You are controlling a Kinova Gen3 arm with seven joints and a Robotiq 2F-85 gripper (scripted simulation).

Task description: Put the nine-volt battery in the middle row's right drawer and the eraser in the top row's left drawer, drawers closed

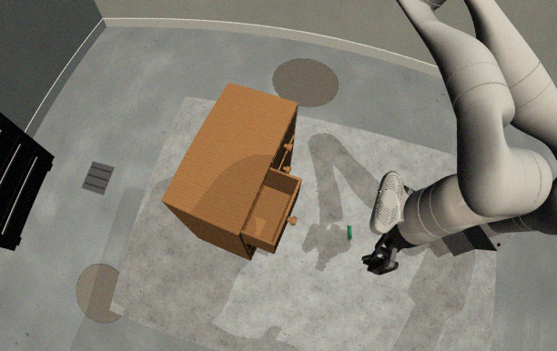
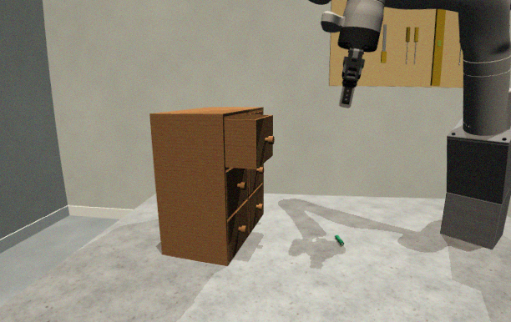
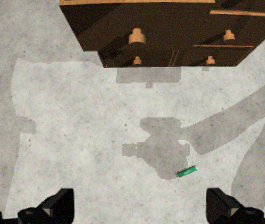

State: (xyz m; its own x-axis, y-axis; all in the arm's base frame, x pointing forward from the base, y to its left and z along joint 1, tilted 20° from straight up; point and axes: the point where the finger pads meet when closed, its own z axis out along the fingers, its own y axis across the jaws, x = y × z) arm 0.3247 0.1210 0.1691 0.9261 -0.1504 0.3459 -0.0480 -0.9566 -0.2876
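Note:
The small wooden chest point(image 1: 227, 159) stands on the floor; it also shows in the exterior view point(image 2: 194, 183). Its top-row left drawer point(image 1: 270, 211) point(image 2: 246, 139) is pulled out part way. The other drawers sit pushed in. I see no nine-volt battery. My gripper point(image 2: 346, 99) hangs high in front of the chest, open and empty, fingers pointing down point(image 3: 135, 209); it also shows in the overhead view point(image 1: 380, 264).
A small green stick-like object point(image 1: 349, 232) point(image 2: 339, 240) point(image 3: 187, 171) lies on the floor between the chest and the arm's base. The arm's pedestal point(image 2: 478, 183) stands at the right. A tool board point(image 2: 403, 46) hangs on the back wall.

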